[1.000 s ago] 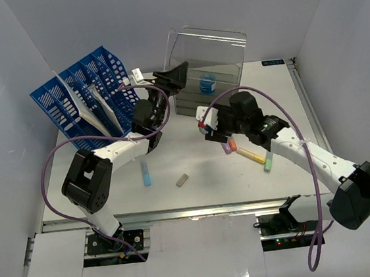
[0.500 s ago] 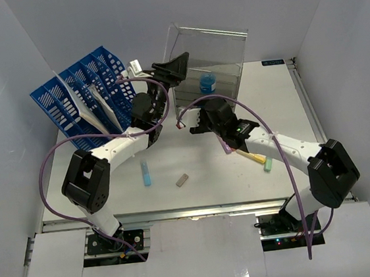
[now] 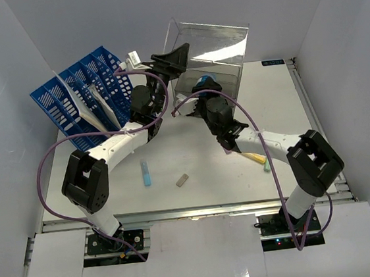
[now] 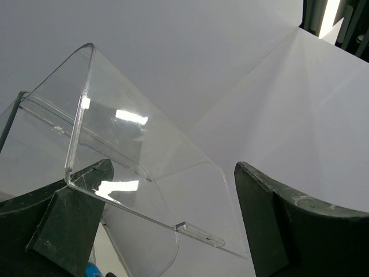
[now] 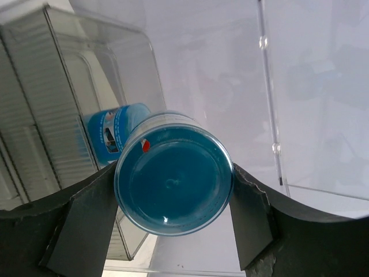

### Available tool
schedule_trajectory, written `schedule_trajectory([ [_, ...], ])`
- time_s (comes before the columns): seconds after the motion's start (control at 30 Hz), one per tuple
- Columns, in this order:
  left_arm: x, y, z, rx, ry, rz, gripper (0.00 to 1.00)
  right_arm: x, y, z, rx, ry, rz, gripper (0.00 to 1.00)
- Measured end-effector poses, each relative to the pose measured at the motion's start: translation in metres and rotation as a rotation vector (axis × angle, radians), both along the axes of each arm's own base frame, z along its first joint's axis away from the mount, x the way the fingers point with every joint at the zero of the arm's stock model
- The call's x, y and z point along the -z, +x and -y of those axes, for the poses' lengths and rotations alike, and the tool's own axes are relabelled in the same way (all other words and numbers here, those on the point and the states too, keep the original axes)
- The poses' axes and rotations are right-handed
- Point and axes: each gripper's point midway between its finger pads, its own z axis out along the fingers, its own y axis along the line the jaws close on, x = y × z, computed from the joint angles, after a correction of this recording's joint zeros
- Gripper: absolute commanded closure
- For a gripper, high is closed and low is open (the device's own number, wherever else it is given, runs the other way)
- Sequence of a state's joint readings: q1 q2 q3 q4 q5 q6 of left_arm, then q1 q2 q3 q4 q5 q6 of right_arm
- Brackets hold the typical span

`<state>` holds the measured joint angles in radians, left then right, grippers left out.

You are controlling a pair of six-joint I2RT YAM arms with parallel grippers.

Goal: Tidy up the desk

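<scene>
The desk (image 3: 206, 179) is lying flat between pale walls, with its metal rail running along the near edge by the arm bases. At the far left of it, a blue slotted file rack (image 3: 108, 70) is leaning back with white papers (image 3: 84, 108) sitting in its slots. Just to the right of the rack, at the far middle, a clear plastic box (image 3: 228, 74) is standing with its lid (image 4: 115, 144) tilted up. The left gripper (image 3: 172, 62) is reaching between the rack and the box; its jaws are spread wide, and the lid's free edge is passing between them, with one corner lying close against the left finger (image 4: 69, 225); whether it is touching cannot be told. The right gripper (image 3: 204, 89) is clamping a round blue container (image 5: 173, 184) from both sides, directly in front of the box opening. A second blue item (image 5: 109, 135) is showing through the clear wall behind it. On the open desk surface, a light blue marker (image 3: 146, 173) and a small grey block (image 3: 183, 180) are lying apart from each other, while a yellow-and-orange marker (image 3: 253, 155) and a green piece (image 3: 267, 165) are lying under the right forearm.
</scene>
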<state>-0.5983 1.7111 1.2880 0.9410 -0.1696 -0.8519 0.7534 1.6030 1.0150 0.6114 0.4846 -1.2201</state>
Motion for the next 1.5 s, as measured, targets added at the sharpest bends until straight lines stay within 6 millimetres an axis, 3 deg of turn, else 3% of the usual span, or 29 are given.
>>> schedule_trajectory([
  [0.27, -0.003, 0.002, 0.001, -0.005, 0.012, -0.001, 0.02, 0.024, 0.03, 0.037, 0.14, -0.054, -0.01, 0.91],
  [0.4, -0.003, 0.002, 0.001, -0.007, 0.017, -0.002, 0.02, 0.025, 0.039, 0.059, 0.201, -0.056, -0.009, 0.81],
  [0.47, -0.003, 0.002, 0.001, -0.007, 0.017, -0.002, 0.02, 0.025, 0.042, 0.066, 0.217, -0.043, -0.012, 0.68],
  [0.53, -0.003, 0.002, 0.001, -0.007, 0.016, -0.002, 0.02, 0.029, 0.043, 0.068, 0.216, -0.03, -0.03, 0.44],
  [0.6, -0.003, 0.002, 0.001, -0.007, 0.017, -0.002, 0.02, 0.035, 0.044, 0.066, 0.205, -0.023, -0.055, 0.09],
  [0.63, -0.003, 0.002, 0.001, -0.006, 0.017, -0.002, 0.02, 0.038, 0.044, 0.066, 0.198, -0.021, -0.069, 0.04],
  [0.93, -0.002, 0.002, 0.001, -0.005, 0.019, -0.002, 0.02, 0.035, 0.049, 0.052, 0.153, 0.034, -0.131, 0.04],
  [1.13, -0.003, 0.002, 0.001, -0.003, 0.018, -0.001, 0.02, 0.044, 0.045, 0.039, 0.096, 0.048, -0.261, 0.07],
  [1.2, -0.003, 0.001, 0.001, -0.002, 0.018, -0.001, 0.02, 0.051, 0.032, 0.029, 0.002, 0.005, -0.355, 0.06],
  [1.27, -0.002, 0.001, 0.001, -0.002, 0.018, -0.001, 0.02, 0.062, 0.007, 0.018, -0.137, -0.054, -0.464, 0.04],
  [1.4, 0.005, -0.001, 0.001, 0.003, 0.029, -0.011, 0.02, 0.082, -0.075, 0.006, -0.449, -0.164, -0.644, 0.01],
  [1.5, 0.021, -0.008, -0.003, 0.009, 0.042, -0.044, 0.02, 0.102, -0.136, 0.009, -0.61, -0.182, -0.752, 0.0],
])
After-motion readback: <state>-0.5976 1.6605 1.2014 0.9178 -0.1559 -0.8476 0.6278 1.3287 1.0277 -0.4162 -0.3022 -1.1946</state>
